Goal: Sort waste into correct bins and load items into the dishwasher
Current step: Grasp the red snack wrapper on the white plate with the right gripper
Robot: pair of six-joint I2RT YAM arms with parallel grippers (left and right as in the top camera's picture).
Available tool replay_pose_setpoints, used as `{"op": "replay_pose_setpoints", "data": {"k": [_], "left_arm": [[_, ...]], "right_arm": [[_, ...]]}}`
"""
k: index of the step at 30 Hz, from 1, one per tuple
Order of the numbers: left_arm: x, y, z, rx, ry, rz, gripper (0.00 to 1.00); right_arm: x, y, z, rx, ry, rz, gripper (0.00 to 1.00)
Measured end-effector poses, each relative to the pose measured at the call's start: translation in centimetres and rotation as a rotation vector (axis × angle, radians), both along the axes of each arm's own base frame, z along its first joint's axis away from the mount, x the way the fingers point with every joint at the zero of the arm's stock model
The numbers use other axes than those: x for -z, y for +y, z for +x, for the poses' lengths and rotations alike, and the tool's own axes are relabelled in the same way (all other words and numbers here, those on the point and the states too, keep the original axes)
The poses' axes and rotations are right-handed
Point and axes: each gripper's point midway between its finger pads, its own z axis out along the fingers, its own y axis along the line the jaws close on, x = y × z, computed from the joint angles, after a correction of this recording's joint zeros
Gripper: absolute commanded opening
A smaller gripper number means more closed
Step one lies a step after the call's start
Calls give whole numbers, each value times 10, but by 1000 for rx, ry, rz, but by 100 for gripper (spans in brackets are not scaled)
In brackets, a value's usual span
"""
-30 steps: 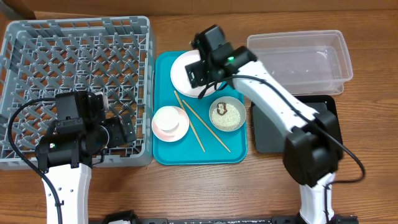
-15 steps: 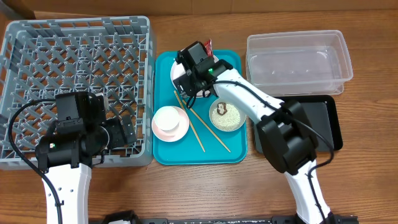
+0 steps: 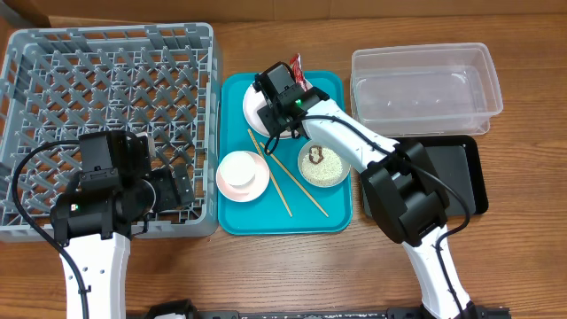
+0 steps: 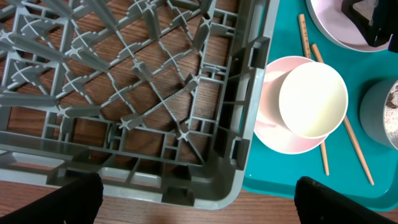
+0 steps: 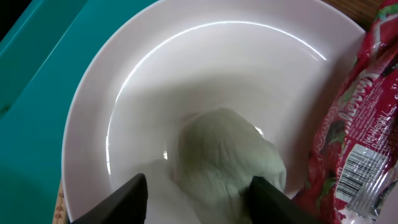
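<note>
Over the white plate (image 5: pixel 124 81), at the far end of the teal tray (image 3: pixel 332 208), the right pincer (image 5: pixel 199 198) hangs close to the plate's surface. Its 2 fingers (image 5: pixel 118 199) are parted and straddle a pale crumpled lump (image 5: pixel 227 155) in the plate's middle. The right-hand finger sits against the lump, the left-hand one stands apart from it, and nothing is gripped.

Room is tight there. The plate's raised rim curves round on the left, and the crumpled red-and-white wrapper (image 5: pixel 360 118) lies on the rim just right of the lump, glossy, with a barcode showing.

On the near half of the tray, the 2 chopsticks (image 3: pixel 274 182) lie slanted between the pinkish bowl (image 4: pixel 273 130), which holds the white cup (image 4: pixel 313 99), and the grey-green bowl (image 3: pixel 344 174). That bowl holds rice grains (image 3: pixel 326 168) and a small brown lump (image 3: pixel 314 159).

The left pincer (image 4: pixel 199 202) is spread wide and holds nothing, above the near right corner of the grey rack (image 3: pixel 53 80). The rack's low wall runs just beside the tray's left edge.

Right of the tray stand the clear tub (image 3: pixel 425 89) and, nearer, the black tray (image 3: pixel 469 168), partly under the right arm. Bare table (image 3: pixel 523 266) runs along the near side.
</note>
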Motion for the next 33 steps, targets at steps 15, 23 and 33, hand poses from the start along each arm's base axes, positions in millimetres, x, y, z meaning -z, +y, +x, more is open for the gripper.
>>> {"op": "replay_pose_setpoints", "data": {"k": [15,23,33], "left_arm": [[0,0,0,0,1,0,100],[0,0,0,0,1,0,100],[0,0,0,0,0,0,100]], "right_arm": [[10,-8,-5,10,25,-24,4],[-8,-17,-17,26,90,-61,4],[-144,-69,-1,219,-20,99,4]]}}
